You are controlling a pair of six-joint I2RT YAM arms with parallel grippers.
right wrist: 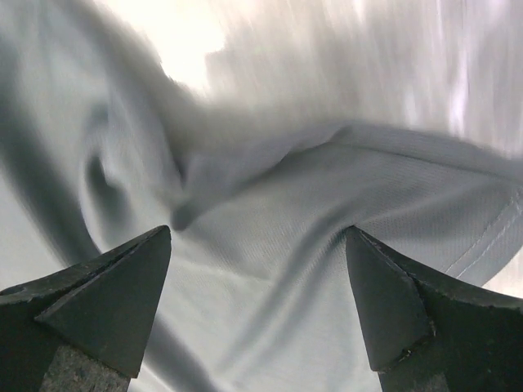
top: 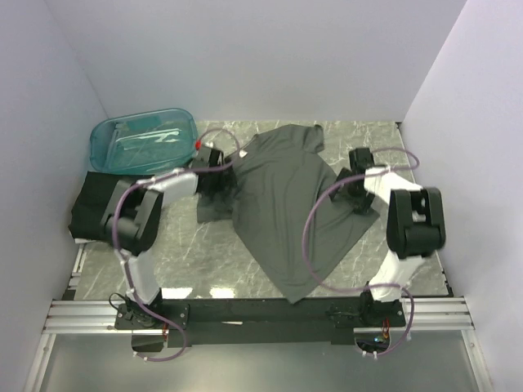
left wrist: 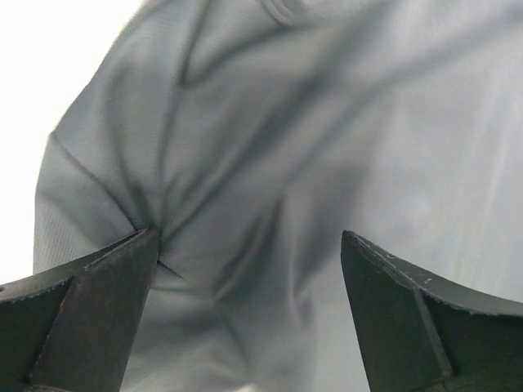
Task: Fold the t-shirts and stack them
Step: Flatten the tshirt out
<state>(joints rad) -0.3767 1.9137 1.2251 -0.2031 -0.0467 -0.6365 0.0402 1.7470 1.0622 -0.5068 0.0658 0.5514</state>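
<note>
Down at the near edge of the marble table (top: 188,261), just a hem corner of the t-shirt (top: 286,204) poking toward the arm bases; laid out on the slant across the middle, not squared up yet. Moving in: left gripper (left wrist: 249,235) low over the sleeve on the left side, jaws spread wide and pinching nothing, one fingertip right at a crease in the grey fabric. Probably lined up for a grab, for pulling that sleeve flat or turning it in. Same picture across the cloth: right gripper (right wrist: 257,233) poised above a stitched edge on the right side, jaws likewise apart and empty, rumpled folds lying between them. Looks like a two-sided pick, one gripper per side, to keep the thin fabric from bunching. Further back, the collar end pointing toward the far wall. Off at the left, a dark pile (top: 90,214), likely more shirts, folded or not impossible to tell, parked clear of the working patch. Just behind it, a teal tub (top: 106,155).
</note>
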